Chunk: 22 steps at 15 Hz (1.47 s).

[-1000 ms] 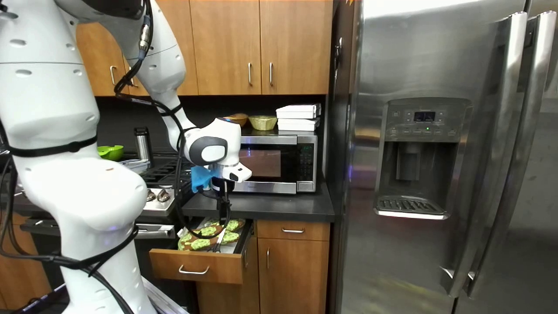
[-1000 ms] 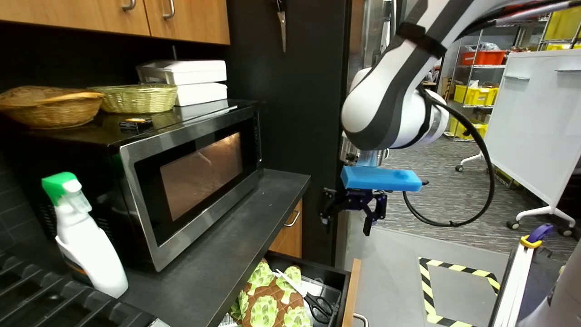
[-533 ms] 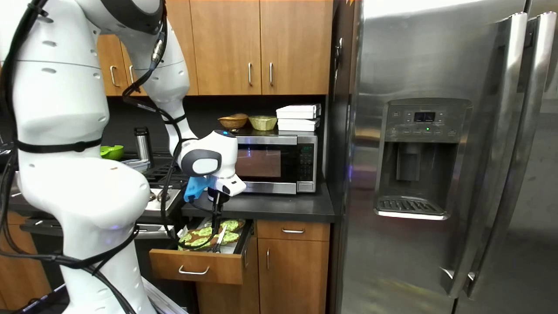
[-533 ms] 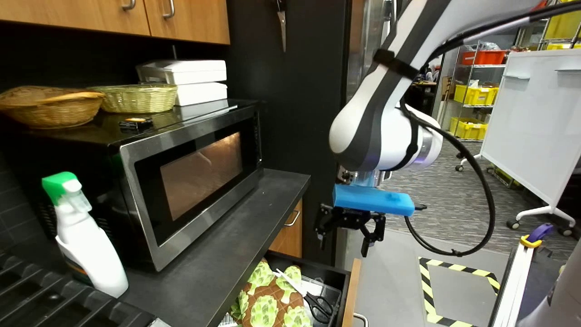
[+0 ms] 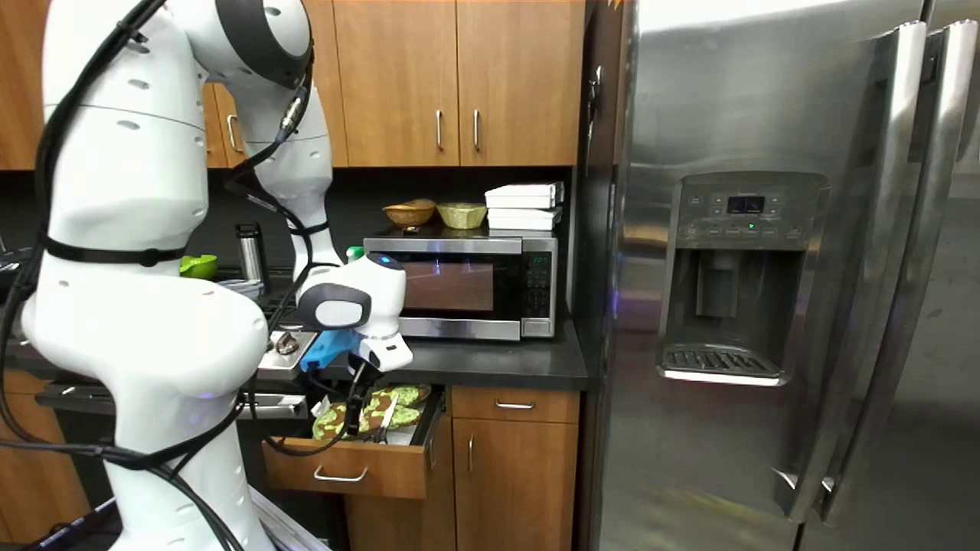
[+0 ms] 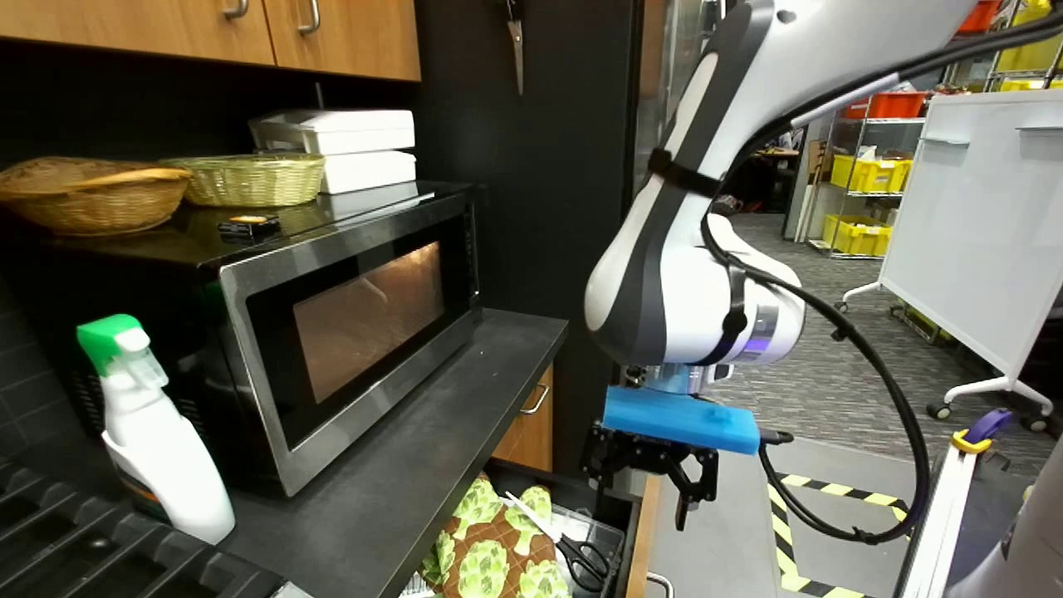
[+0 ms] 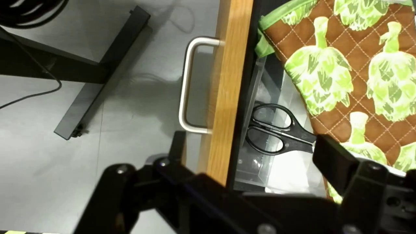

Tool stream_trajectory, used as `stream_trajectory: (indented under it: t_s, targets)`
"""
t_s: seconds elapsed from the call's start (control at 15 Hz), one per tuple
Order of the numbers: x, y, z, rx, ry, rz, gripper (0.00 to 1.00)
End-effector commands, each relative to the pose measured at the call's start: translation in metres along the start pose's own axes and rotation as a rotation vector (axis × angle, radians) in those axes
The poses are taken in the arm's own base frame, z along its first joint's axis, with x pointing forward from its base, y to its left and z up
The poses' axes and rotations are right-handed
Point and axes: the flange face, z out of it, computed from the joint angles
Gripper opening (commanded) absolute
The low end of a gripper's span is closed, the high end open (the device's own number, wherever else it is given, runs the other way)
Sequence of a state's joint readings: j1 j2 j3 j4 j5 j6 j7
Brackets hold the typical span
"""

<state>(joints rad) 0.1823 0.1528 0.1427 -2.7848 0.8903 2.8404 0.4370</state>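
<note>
My gripper [image 7: 253, 148] is open and empty, with its jaws wide apart above the front of an open wooden drawer [image 7: 227, 91]. One finger [image 7: 178, 143] is outside the drawer front near its metal handle [image 7: 184, 84]. The other finger [image 7: 331, 156] is over the drawer's inside, hiding part of the scissors. The scissors [image 7: 297, 132] have black handles and lie partly on a brown quilted cloth [image 7: 338, 58] with green artichokes. In an exterior view the gripper [image 6: 640, 508] hangs above the drawer's edge. It also shows over the drawer in an exterior view [image 5: 352, 425].
A dark countertop [image 6: 498, 365] overhangs the drawer's back and carries a microwave [image 6: 349, 332] and a white spray bottle [image 6: 174, 457]. Baskets [image 6: 257, 183] and white boxes [image 6: 365, 170] stand on the microwave. A steel refrigerator [image 5: 750, 99] stands to the right in an exterior view.
The arm has come down, and the gripper is lower, nearer the drawer front, and more tilted. It stays open. The drawer, the scissors and the cloth have not moved.
</note>
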Motion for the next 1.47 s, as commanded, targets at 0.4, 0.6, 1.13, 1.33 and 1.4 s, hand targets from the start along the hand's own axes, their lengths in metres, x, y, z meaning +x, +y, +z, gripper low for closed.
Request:
stream_trajectory:
  t_s: [0.4,0.6,1.13,1.33,1.4]
  targets:
    - [-0.014,0.012,0.021,0.009,0.02,0.046,1.0]
    - [-0.016,0.017,0.025,0.014,0.011,0.049,1.0]
    - [-0.019,0.021,0.028,0.027,-0.005,0.004,1.0]
    - [-0.021,0.02,0.034,0.008,-0.002,-0.001,1.0]
    - [-0.021,0.02,0.038,-0.004,0.004,0.003,1.0]
